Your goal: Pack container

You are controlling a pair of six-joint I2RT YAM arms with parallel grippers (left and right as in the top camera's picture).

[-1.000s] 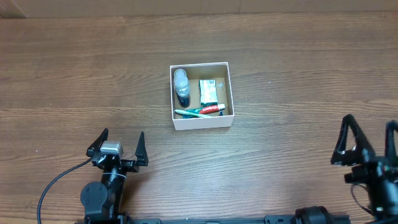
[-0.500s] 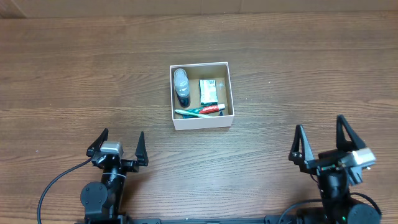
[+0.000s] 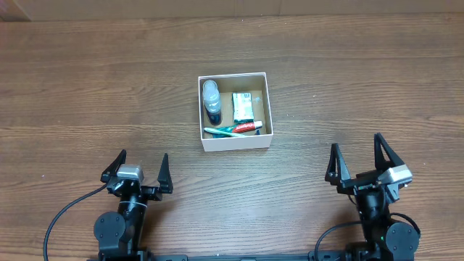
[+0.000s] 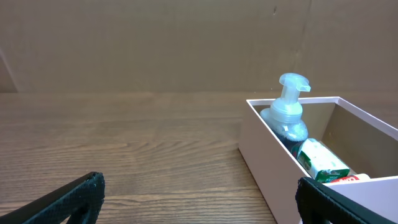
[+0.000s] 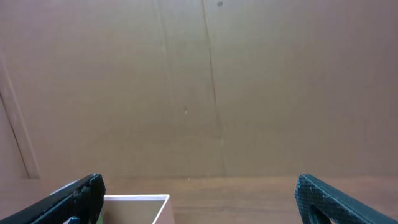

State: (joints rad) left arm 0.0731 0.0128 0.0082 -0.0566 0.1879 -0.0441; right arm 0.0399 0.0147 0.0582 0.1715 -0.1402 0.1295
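The container (image 3: 236,140), a square shallow cardboard box with white walls and brown inside, sits at the table's middle. It holds a clear pump bottle (image 3: 211,100), a green-and-white packet (image 3: 243,106), a red tube (image 3: 249,126) and a teal toothbrush (image 3: 220,132). My left gripper (image 3: 137,173) is open and empty, near the front edge, left of the box. My right gripper (image 3: 360,164) is open and empty at the front right. The left wrist view shows the box (image 4: 267,171), bottle (image 4: 287,114) and packet (image 4: 321,160). The right wrist view shows a box corner (image 5: 163,200).
The wooden table (image 3: 87,87) stretches on all sides of the box. A brown cardboard wall (image 5: 199,87) stands behind the table's far edge. A black cable (image 3: 61,217) runs from the left arm.
My right arm has swung left from the table's right edge and is still moving at the front right, jaws still open. The left arm and the box have not moved.
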